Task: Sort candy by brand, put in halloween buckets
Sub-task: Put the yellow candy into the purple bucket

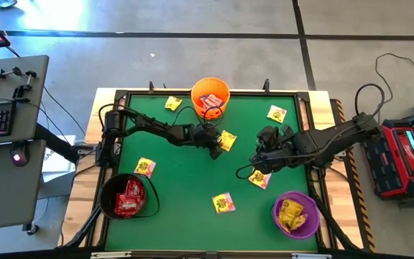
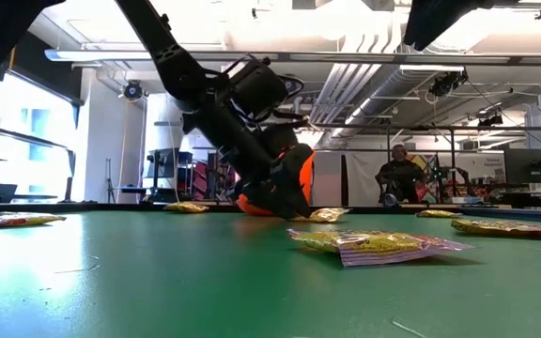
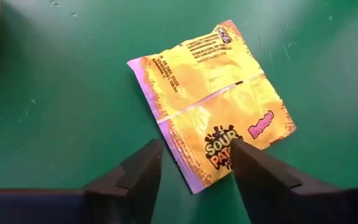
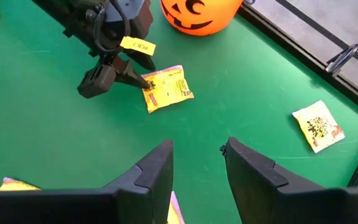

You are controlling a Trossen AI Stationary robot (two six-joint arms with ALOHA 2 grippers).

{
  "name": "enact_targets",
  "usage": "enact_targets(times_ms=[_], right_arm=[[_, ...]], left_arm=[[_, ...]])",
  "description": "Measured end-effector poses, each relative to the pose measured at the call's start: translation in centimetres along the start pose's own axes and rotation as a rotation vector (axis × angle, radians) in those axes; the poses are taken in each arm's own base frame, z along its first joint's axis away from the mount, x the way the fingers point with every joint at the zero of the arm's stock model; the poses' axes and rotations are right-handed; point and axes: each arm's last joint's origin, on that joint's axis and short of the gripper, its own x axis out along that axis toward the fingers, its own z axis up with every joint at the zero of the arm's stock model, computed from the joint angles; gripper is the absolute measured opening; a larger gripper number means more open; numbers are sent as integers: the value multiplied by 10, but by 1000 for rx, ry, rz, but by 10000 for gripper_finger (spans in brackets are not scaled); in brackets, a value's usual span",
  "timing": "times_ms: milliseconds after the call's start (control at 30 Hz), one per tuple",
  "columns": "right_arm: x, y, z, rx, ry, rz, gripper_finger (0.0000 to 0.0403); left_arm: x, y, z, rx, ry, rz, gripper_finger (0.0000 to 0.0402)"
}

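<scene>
Grey floor, side desk, ceiling pipes.

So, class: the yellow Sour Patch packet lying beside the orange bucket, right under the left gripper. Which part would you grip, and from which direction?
Come straight down from above: the yellow packet lies flat on the green table, so no side offers height to grip. Pinch the edge nearest the open left gripper, whose fingers already straddle it; that side faces away from the orange bucket.

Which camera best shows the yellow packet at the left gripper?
The left wrist view: the yellow packet fills it, label readable, between open fingers. High and right wrist views show it small; low view, edge-on.
</scene>
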Motion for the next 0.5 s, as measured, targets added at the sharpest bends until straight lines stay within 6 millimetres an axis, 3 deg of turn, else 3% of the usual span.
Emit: enact_targets(times_ms=[167, 400, 500], right_arm=[[0, 0, 0, 0, -1, -1, 133], [0, 0, 0, 0, 0, 0, 133], [0, 0, 0, 1, 2, 4, 133]], left_arm=[[10, -1, -10, 9, 28, 1, 131], [5, -7, -8, 72, 29, -33, 18], [-3, -9, -4, 78, 31, -59, 7]])
